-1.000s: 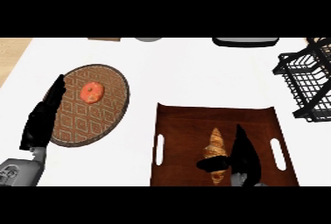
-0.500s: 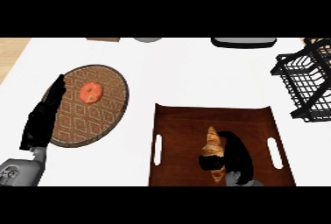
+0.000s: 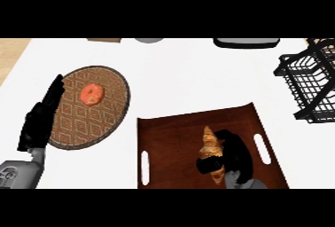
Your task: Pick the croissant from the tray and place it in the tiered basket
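Note:
A golden croissant [image 3: 211, 144] lies lengthwise on the dark brown tray [image 3: 177, 137] at the lower middle of the head view. My right hand [image 3: 232, 155] is curled round the croissant's lower half, thumb on its left side and fingers on its right. The croissant's pointed top end sticks out above the hand. The black wire tiered basket [image 3: 313, 84] stands at the right edge, well apart from the tray. My left hand [image 3: 40, 117] rests open at the left, fingers up, beside the round mat.
A round patterned brown mat [image 3: 108, 111] with an orange fruit [image 3: 91, 93] on it lies left of the tray. Dark and grey items [image 3: 245, 42] sit along the counter's far edge. The tray now sits skewed, its far right corner raised toward the basket.
My right hand has closed in round the croissant. The tray has turned askew and the croissant has shifted with it.

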Tool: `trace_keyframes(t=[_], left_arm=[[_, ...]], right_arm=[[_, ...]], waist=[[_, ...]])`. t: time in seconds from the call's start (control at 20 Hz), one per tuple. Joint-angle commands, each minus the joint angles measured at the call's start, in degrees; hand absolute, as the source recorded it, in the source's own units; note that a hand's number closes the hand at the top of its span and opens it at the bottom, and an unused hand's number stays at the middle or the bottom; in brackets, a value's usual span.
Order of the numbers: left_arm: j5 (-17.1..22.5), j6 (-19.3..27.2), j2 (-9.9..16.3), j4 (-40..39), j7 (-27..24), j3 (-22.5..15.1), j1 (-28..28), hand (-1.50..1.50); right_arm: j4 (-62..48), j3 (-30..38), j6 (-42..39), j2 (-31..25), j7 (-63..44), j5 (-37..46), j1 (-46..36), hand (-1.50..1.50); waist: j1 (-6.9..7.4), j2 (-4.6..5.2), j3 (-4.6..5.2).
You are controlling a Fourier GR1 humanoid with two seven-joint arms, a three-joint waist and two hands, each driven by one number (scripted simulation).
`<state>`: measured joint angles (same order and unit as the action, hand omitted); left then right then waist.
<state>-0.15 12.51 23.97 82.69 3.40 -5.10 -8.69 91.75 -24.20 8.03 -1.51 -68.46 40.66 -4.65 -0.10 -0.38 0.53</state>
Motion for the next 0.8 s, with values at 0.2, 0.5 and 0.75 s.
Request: trace_keyframes(t=[0.2, 0.5, 0.75], left_arm=[[-0.5, -0.8, -0.2, 1.2, -0.6, -0.9, -2.0, 0.00], [-0.4, -1.8, -0.9, 1.3, -0.4, -2.2, -3.2, 0.00], [-0.8, -2.4, -1.5, 2.4, -0.5, -3.5, -4.2, 0.00]], right_arm=[[-13.5, 23.1, 5.3, -4.5, -8.2, 4.3, -18.2, 1.50], [-21.2, 33.7, 9.0, -13.5, -6.9, 12.0, -29.4, 1.50], [-27.1, 38.5, 12.7, -21.2, -6.7, 23.8, -37.1, 1.50]], waist=[[3.25, 2.92, -0.36], [6.17, 4.01, -0.17], [8.58, 3.92, -0.10]])
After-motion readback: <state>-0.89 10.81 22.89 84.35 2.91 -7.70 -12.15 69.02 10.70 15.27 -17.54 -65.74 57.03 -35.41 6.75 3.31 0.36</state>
